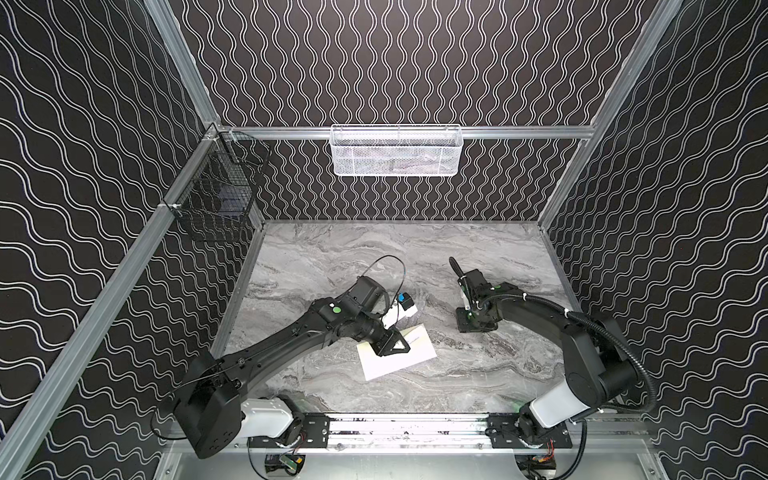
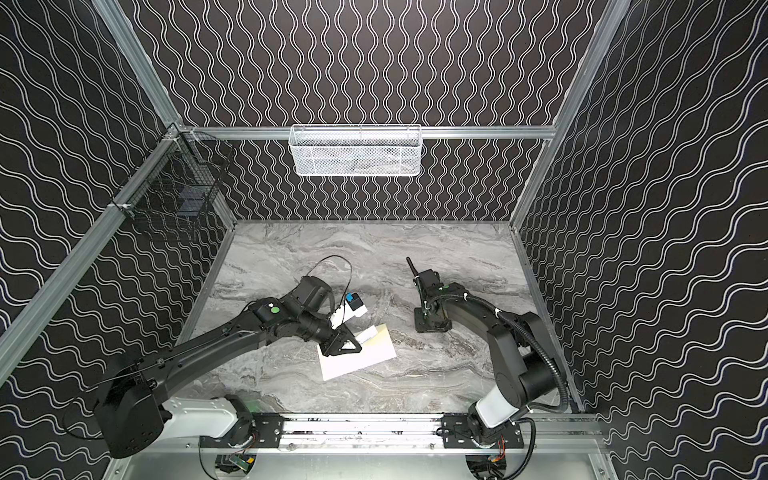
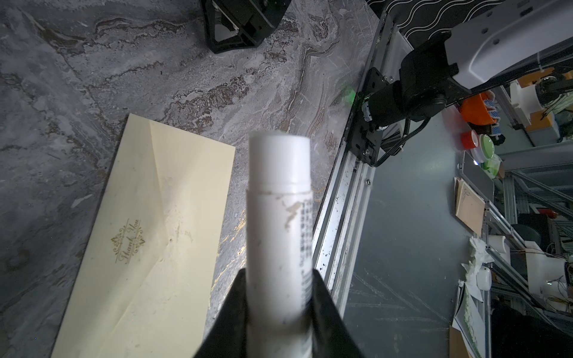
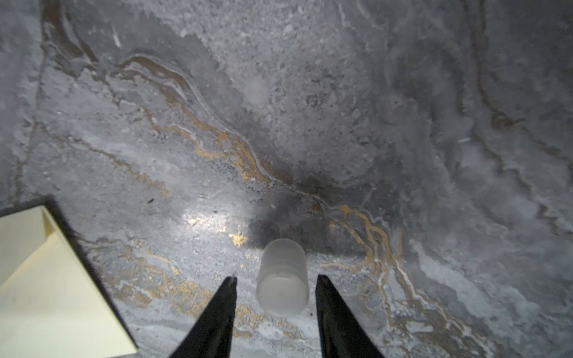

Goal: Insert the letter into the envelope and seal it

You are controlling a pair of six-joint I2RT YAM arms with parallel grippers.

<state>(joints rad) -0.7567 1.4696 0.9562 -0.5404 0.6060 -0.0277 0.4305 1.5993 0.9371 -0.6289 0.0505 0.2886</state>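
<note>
**A:** Top views?

**B:** In both, the envelope (image 1: 399, 365) (image 2: 357, 360) lay flat at lower centre of the marble table (image 1: 332, 257). The left gripper (image 1: 401, 345) covered its upper edge, and I couldn't read the grip from there. The right gripper (image 1: 473, 324) pointed down, right of centre, tips hidden.

**A:** Left wrist?

**B:** Fingers (image 3: 322, 297) pinched a white tube (image 3: 279, 217), its base cut off at the bottom edge. Envelope at lower left, gold emblem (image 3: 128, 237) up, near end cropped.

**A:** Right wrist?

**B:** Fingers (image 4: 223, 310) were spread either side of a frosted cap (image 4: 282, 276), not touching it. Only an envelope corner showed, lower left.
</note>
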